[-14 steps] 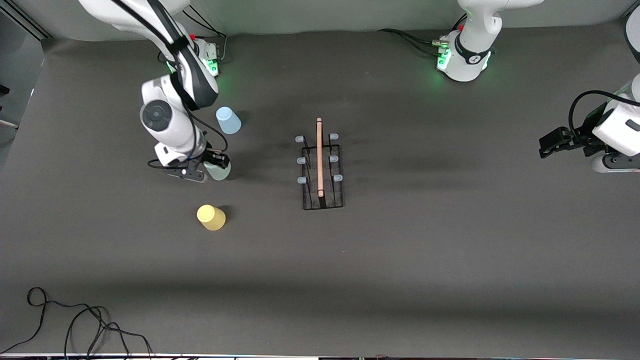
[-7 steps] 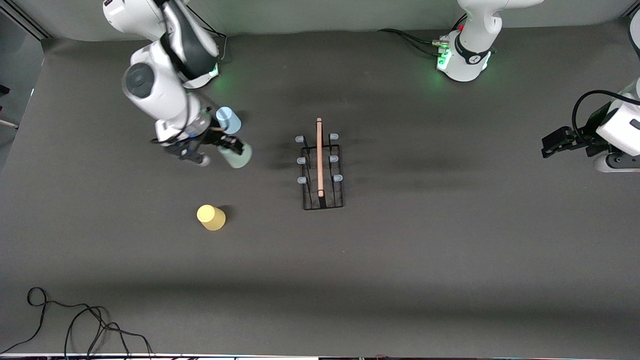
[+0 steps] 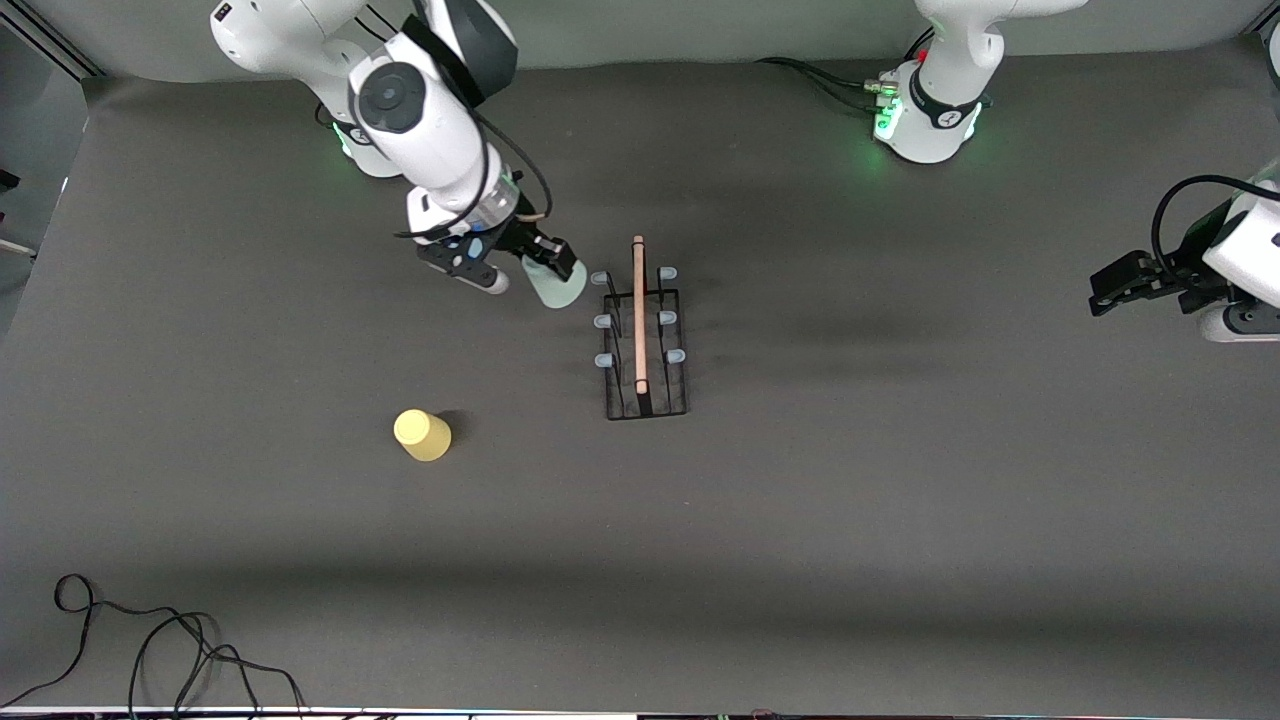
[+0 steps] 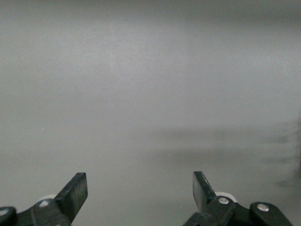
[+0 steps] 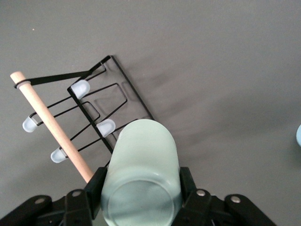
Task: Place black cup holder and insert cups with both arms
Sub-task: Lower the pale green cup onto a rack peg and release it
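The right hand [image 3: 540,262] grips the grey-green cup [image 3: 556,284] by its sides, one finger [image 5: 95,189] pressed against each flank, and holds it up over the counter [image 3: 900,500] just beside the rack [image 3: 645,340], at the end of the rack nearest the robots' bases. In the right wrist view the cup [image 5: 141,174] points its closed bottom at the camera, with the rack [image 5: 89,117] lying under it.

The rack stands upright near the middle of the counter, its wooden rod handle [image 3: 639,315] on top and pale-tipped pegs [image 3: 603,321] in a row down each side. No cup hangs on any peg.

The yellow cup [image 3: 422,434] sits alone on the counter, nearer the front camera than the rack and toward the right arm's end. A sliver of the blue cup [image 5: 298,135] shows at the edge of the right wrist view.

The left hand [image 3: 1112,283] waits over the left arm's end of the counter, well apart from the rack. Its fingers [image 4: 75,192] are spread wide with nothing between them.
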Tool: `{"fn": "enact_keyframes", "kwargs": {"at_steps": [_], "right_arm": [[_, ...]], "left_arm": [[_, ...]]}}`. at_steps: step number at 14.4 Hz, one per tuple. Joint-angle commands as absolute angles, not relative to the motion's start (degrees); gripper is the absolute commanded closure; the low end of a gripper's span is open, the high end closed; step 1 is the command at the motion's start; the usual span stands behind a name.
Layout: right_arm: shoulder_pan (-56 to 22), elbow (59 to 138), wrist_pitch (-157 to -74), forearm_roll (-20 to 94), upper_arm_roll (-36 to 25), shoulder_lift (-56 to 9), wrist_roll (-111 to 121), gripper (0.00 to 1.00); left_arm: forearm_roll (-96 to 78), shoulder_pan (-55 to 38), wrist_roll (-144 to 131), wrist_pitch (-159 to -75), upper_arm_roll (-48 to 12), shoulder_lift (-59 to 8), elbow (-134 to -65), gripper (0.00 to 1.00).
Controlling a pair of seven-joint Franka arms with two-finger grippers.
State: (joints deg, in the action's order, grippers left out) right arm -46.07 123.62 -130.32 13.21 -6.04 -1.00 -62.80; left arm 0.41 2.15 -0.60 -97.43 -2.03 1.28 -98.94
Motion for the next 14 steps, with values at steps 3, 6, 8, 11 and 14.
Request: {"fn": "enact_keyframes", "kwargs": {"at_steps": [3,6,8,11,14], "right_arm": [[-50.00,119.88,-133.94,13.18,-6.68,-7.99,-67.76,1.00],[-50.36,119.88,-134.82,13.18,-6.59,-9.05,-67.94,1.00],[-50.89,119.88,-134.82,13.18,-6.59,-10.19,-68.03,1.00],[-50.89,119.45,-134.83,11.08,-6.59,-11.42,-67.94,0.00],[-50.54,118.66,-134.30,10.99,-6.94,-10.90,-67.15,0.00]], "left_arm": [[-0.26,2.46,1.05,-97.47,-1.06,1.14,-98.53,0.00],[-0.26,2.55,2.37,-97.56,-0.35,0.53,-98.44,0.00],[-0.35,2.46,2.29,-97.38,-0.35,0.35,-98.53,0.00],[-0.44,3.33,2.37,-97.47,-0.26,0.44,-98.26,0.00],[-0.70,3.78,1.76,-96.86,-0.44,0.70,-98.26,0.00]]}}
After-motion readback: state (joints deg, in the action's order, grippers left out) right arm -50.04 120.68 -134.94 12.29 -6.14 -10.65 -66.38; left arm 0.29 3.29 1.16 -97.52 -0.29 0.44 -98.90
